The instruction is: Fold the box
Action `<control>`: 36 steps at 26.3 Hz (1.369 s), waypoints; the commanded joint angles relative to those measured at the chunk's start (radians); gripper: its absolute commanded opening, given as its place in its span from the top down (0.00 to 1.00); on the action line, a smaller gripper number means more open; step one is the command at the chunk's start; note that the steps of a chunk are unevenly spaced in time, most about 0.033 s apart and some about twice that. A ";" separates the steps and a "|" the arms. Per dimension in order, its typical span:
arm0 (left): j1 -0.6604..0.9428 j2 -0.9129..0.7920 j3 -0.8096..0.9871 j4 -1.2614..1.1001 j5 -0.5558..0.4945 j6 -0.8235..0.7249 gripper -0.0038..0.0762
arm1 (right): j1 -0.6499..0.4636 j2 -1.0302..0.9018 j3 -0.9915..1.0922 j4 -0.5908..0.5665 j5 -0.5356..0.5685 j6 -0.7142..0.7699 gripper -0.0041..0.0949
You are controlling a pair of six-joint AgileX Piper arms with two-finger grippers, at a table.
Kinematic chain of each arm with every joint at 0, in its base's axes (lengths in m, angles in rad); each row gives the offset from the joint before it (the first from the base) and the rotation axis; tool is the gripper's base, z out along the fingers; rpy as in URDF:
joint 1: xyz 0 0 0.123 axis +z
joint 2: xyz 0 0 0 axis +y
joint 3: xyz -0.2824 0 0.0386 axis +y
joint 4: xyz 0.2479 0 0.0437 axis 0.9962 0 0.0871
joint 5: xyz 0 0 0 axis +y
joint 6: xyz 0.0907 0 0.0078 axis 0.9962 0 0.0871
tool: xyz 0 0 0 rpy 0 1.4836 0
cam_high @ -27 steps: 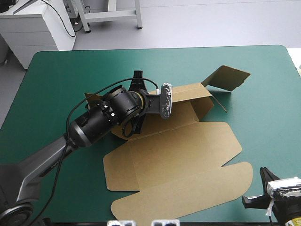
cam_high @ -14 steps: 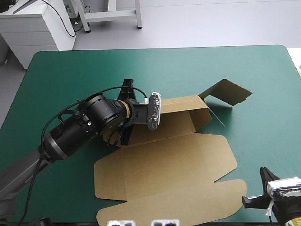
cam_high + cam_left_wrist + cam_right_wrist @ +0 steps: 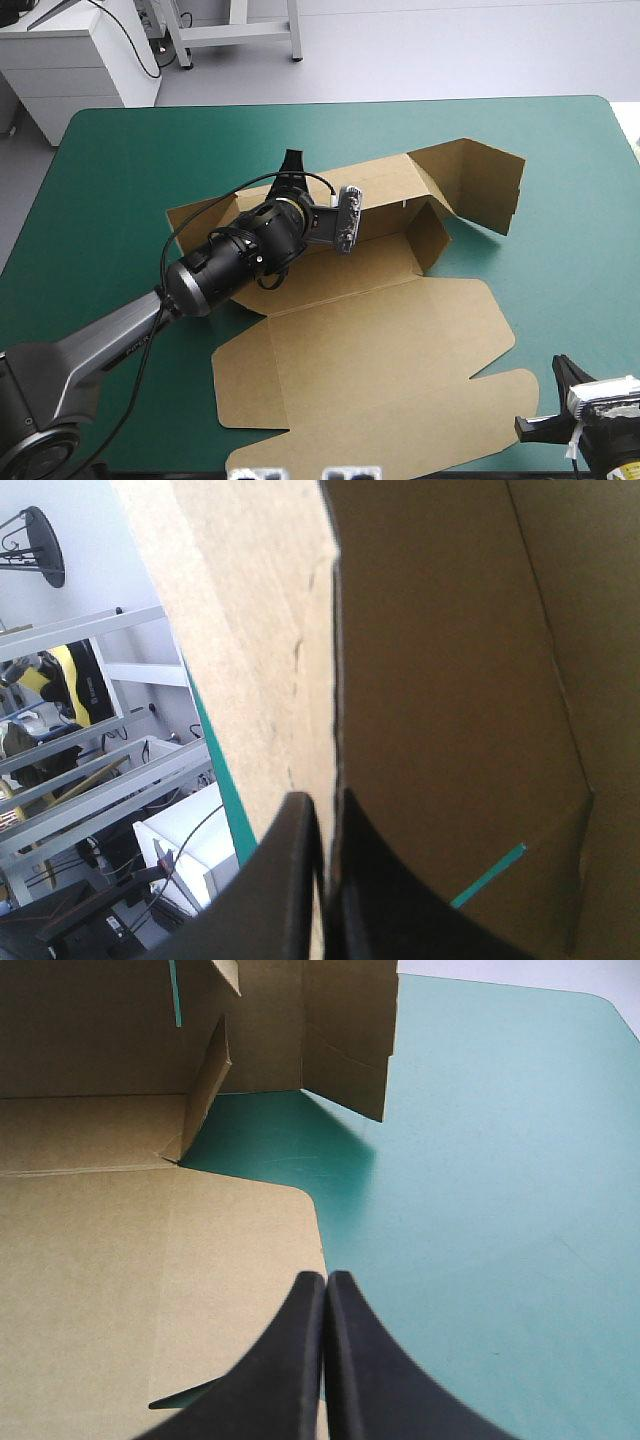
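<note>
The brown box (image 3: 370,340) lies mid-table with its wide lid flat toward the near edge. Its far wall and the right end flap (image 3: 480,180) stand raised. My left gripper (image 3: 293,160) reaches over the tray and is shut on the far wall's top edge. In the left wrist view the black fingers (image 3: 300,880) pinch that board (image 3: 440,680), so the left gripper (image 3: 325,798) is all but shut. My right gripper (image 3: 326,1278) is shut with nothing in it. It hovers near the table's near right corner (image 3: 562,372), beside the lid's rounded corner (image 3: 250,1260).
The teal-green cover (image 3: 560,200) shows to the right of the box and along the far side. A left end flap (image 3: 200,215) of the box lies low beside my left arm.
The left gripper dragged the box left and toward the near edge, then pushed it back toward the far side. The far wall and right flap now stand more upright. The right gripper stayed put.
</note>
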 commanded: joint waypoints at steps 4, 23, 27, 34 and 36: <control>-0.070 -0.019 -0.015 -0.066 0.039 -0.008 0.96 | -0.006 0.024 -0.029 0.008 -0.072 -0.007 0.98; -0.185 -0.186 0.314 0.486 -0.171 -0.523 0.96 | -0.006 0.024 -0.029 0.008 -0.074 -0.007 0.98; -0.183 -0.188 0.370 0.625 -0.164 -0.731 0.96 | -0.006 0.024 -0.029 0.008 -0.074 -0.007 0.98; -0.183 -0.188 0.374 0.693 -0.161 -0.945 0.96 | -0.006 0.024 -0.029 0.008 -0.074 -0.007 0.98; -0.183 -0.188 0.374 0.704 -0.155 -0.962 0.96 | -0.006 0.024 -0.029 0.008 -0.074 -0.007 0.98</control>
